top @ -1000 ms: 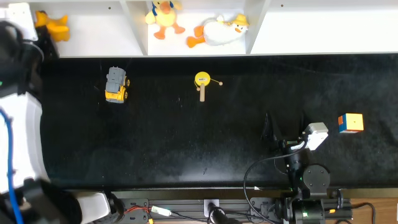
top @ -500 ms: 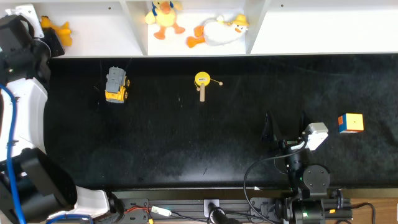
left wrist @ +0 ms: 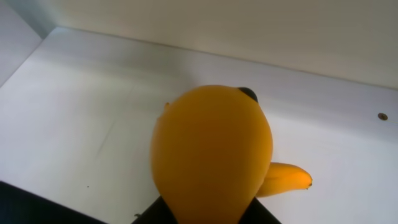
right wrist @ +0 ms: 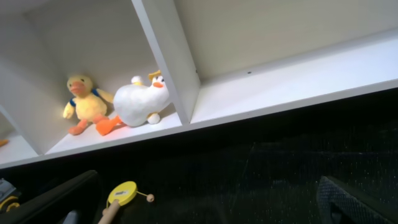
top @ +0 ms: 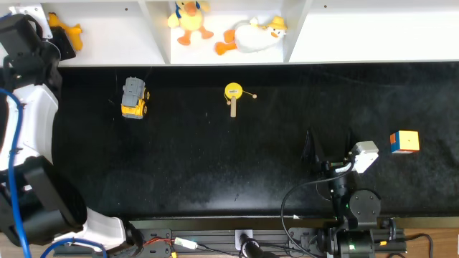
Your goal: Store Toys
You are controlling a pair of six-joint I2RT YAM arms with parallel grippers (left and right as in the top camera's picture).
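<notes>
Orange toy [top: 66,30]: rounded smooth body with a dark spot and an orange beak or foot sticking out at one side. It is inside the left compartment of the white shelf [top: 358,36], over the compartment's white floor. Whether it rests on that floor cannot be told.

Left fingers [top: 62,44]: at the mouth of the left compartment, pinching the orange toy from both sides at its lower end. In the left wrist view they flank the toy as dark shapes.

Right fingers [right wrist: 62,196]: spread wide, holding nothing. They are well above the surface [top: 215,165], right of centre, and point toward the shelf.

Duck [top: 190,18]: yellow plush with orange feet, in the middle compartment, on its left side.

Goose [top: 252,34]: white plush with orange feet, in the middle compartment. It is just beside the duck and against the right divider.

Truck [top: 134,98]: yellow and grey, on the surface at the left, near the shelf's front edge.

Rattle [top: 233,93]: yellow round head on a wooden handle, with a small bead at its side. It lies on the surface in front of the middle compartment, well apart from the truck.

Cube [top: 405,141]: many-coloured, on the surface near the right edge, to the right of the right arm.
</notes>
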